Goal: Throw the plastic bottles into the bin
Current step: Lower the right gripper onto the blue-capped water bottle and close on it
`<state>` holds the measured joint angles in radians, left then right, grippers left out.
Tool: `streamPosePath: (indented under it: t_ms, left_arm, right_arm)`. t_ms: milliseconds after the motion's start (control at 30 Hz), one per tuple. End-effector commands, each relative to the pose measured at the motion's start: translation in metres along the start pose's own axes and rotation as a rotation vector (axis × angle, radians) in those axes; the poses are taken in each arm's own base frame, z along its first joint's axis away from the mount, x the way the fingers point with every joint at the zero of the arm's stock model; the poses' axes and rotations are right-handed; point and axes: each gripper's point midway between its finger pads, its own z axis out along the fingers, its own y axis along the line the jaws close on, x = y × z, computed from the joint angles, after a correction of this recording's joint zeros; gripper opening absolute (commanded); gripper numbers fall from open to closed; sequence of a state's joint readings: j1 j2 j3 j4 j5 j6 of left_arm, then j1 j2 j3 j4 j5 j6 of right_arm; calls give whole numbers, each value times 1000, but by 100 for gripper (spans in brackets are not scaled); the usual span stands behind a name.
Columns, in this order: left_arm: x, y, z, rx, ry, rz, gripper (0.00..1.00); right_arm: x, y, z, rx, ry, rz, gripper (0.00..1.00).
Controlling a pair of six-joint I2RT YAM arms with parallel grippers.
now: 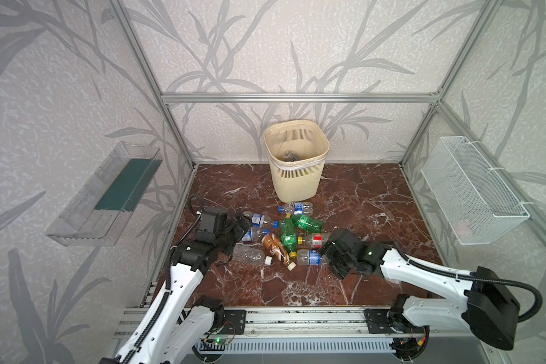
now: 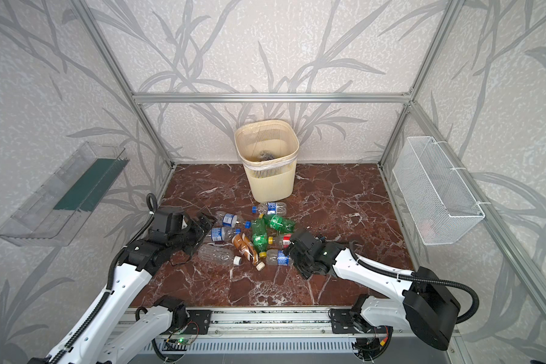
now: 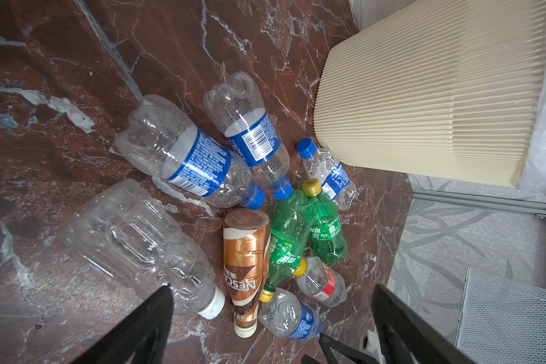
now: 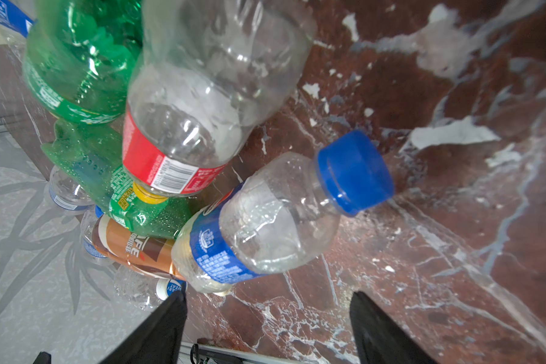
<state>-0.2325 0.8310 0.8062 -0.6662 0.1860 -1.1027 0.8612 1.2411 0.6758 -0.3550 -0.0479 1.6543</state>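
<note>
Several plastic bottles (image 1: 284, 236) lie in a heap on the red marble floor in front of the cream ribbed bin (image 1: 297, 167) (image 2: 267, 164). They are clear with blue labels (image 3: 199, 160), green (image 3: 287, 233), brown (image 3: 245, 268) and red-labelled (image 4: 171, 170). My left gripper (image 1: 243, 225) (image 3: 272, 288) hovers open at the heap's left side, above a big clear white-capped bottle (image 3: 139, 242). My right gripper (image 1: 323, 252) (image 4: 268, 294) is open at the right side. It sits just short of a small blue-capped bottle (image 4: 265, 220), with nothing between its fingers.
A clear tray with a green base (image 1: 108, 192) hangs on the left wall. On the right wall hangs a white wire mesh basket (image 1: 473, 189). Something clear lies at the bin's bottom (image 1: 289, 155). An aluminium rail (image 1: 297, 318) runs along the front edge.
</note>
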Motion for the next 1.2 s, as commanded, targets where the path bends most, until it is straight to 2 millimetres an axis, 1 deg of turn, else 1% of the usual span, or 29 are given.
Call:
streamPosePath:
  t_ms: [0, 200, 400, 567, 700, 833, 1000, 1167]
  left_arm:
    - [2, 8, -1, -14, 3, -10, 98]
    - [2, 12, -4, -14, 0, -13, 98]
    - [2, 16, -4, -21, -3, -21, 98]
    - [4, 17, -1, -24, 5, -25, 98]
    - [5, 20, -1, -30, 8, -29, 98]
    - [4, 22, -2, -33, 3, -30, 98]
    - [4, 24, -2, -38, 1, -29, 98]
    - [4, 24, 1, -42, 4, -33, 98]
  right_arm:
    - [0, 20, 0, -41, -18, 21, 82]
    - [-6, 27, 7, -35, -52, 26, 85]
    - [-5, 32, 18, -25, -47, 27, 86]
    - [-4, 28, 30, 14, -47, 18, 87]
    - [-3, 17, 39, 57, -45, 9, 86]
    - [-3, -2, 41, 122, -42, -10, 81]
    - [-9, -24, 28, 179, -71, -50, 73]
    - [-20, -54, 11, 245, -115, -101, 65]
